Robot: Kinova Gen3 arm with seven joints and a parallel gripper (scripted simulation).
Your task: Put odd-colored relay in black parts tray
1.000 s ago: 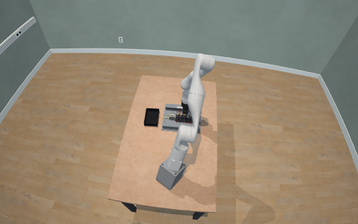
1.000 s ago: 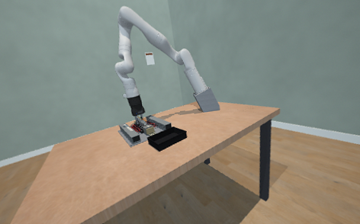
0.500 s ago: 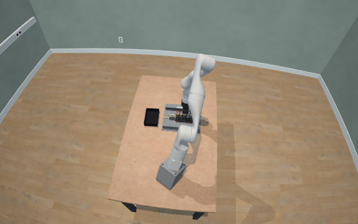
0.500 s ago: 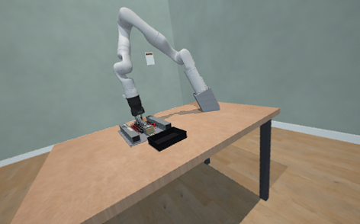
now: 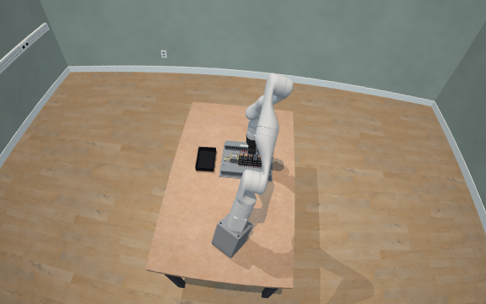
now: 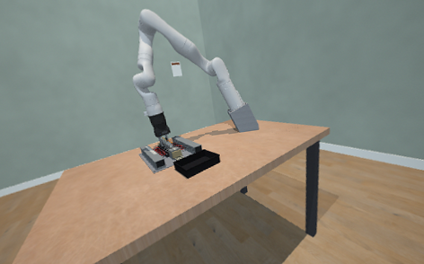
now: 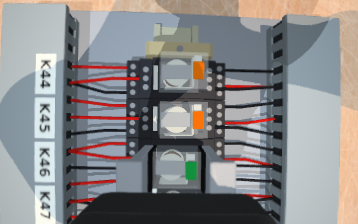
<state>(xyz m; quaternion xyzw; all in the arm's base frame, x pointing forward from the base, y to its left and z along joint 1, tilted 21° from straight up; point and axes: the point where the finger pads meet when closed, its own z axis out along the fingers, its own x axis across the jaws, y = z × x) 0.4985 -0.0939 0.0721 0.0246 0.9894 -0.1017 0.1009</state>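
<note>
Table point(image 5: 186, 219) — light wooden top on dark legs; carries all items below.

Arm point(image 6: 174, 42) — white, jointed, rising from a grey base block point(image 5: 221, 247) near one end of the table and bending down over the panel.

Relay panel point(image 7: 100, 30) — grey plate lying on the table, with slotted wire ducts point(image 7: 62, 75) down both sides, red and black wires running in to a central row of relays, and labels K44 to K47 point(image 7: 44, 115) on one duct.

Relays with orange buttons point(image 7: 198, 70) — two visible in the wrist view, seated in their sockets at K44 and K45; further relays are hidden under the gripper body.

Relay with green button point(image 7: 190, 170) — at position K46, the odd one out. Whether it has lifted clear of its socket is hard to judge from this angle.

Gripper point(image 7: 177, 172) — dark body, grey fingers pinching the green-button relay from either side.

Black parts tray point(image 5: 206, 159) — open rectangular box on the table, just beside the panel, nothing visible in it.
</note>
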